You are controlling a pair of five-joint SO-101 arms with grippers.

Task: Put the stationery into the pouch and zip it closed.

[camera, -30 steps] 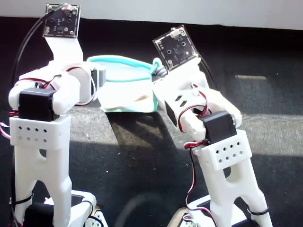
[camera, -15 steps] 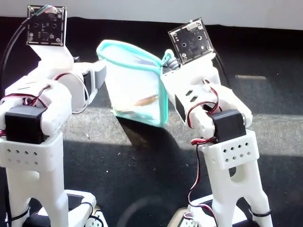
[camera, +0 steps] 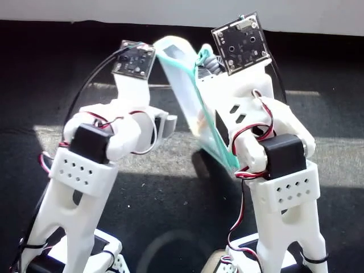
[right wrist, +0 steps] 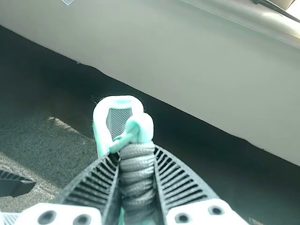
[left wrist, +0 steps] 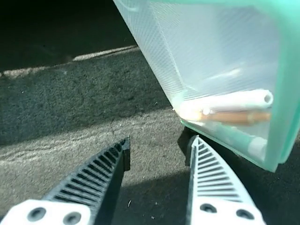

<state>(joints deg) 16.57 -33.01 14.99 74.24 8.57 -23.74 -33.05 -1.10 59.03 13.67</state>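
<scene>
Within the last second the pouch (camera: 186,85) has gone from lying nearly flat, stretched between both arms, to hanging on edge below the right tool (right wrist: 136,150). The left tool (left wrist: 161,140) has let go and dropped back, so its fingers now stand wide apart with nothing between them, low over the worktop (left wrist: 70,103). The pouch's lower corner sits just beyond its tips, near but not touching. The right tool is clamped narrow on the grey cord (right wrist: 136,164) of the zip pull and carries the whole weight by it. That the stationery has slid down into the bottom corner suggests the loading step is done and only the zipping is in question. Whether the zip is fully run shut cannot be read from these views. With the left tool off the pouch, nothing braces the fabric against a pull on the cord, so a fresh hold looks needed if the zip is not yet home. By count there are two arms, two tools, one pouch and one cord. Inside lie one white pen (left wrist: 234,100) and one orange pencil (left wrist: 236,116), and possibly a third white-tipped piece lower in the corner.
</scene>
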